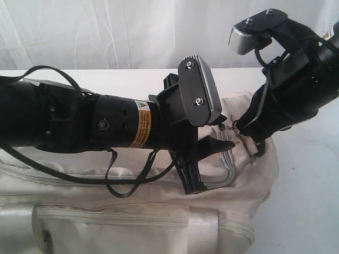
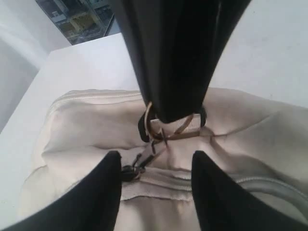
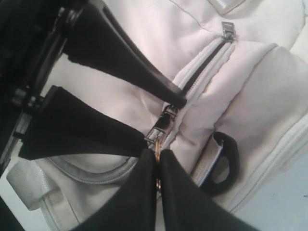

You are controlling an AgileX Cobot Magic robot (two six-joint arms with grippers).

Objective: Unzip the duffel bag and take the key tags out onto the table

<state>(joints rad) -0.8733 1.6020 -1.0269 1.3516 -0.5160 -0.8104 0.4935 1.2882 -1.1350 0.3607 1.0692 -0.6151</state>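
Note:
The cream duffel bag [image 1: 132, 211] lies on the white table [image 1: 310, 180]. At the bag's end my right gripper [image 3: 157, 155] is shut on a small brass ring [image 2: 150, 126] that is linked to the zipper pull. The pull's dark slider [image 2: 130, 172] sits at the end of the grey zipper [image 3: 202, 72]. My left gripper [image 2: 156, 161] is open, with one finger on each side of the zipper. The slider is right beside one of its fingers [image 2: 108, 187], and nothing is pinched. In the exterior view the left gripper [image 1: 209, 164] hangs over the bag top, next to the right gripper [image 1: 242, 127]. The key tags are out of view.
A black plastic D-ring [image 3: 226, 163] on a webbing tab hangs at the bag's end. A second metal slider [image 3: 227, 30] sits further along the bag. A webbing strap [image 1: 204, 225] runs down the bag's near side. A white curtain [image 1: 106, 32] closes the back.

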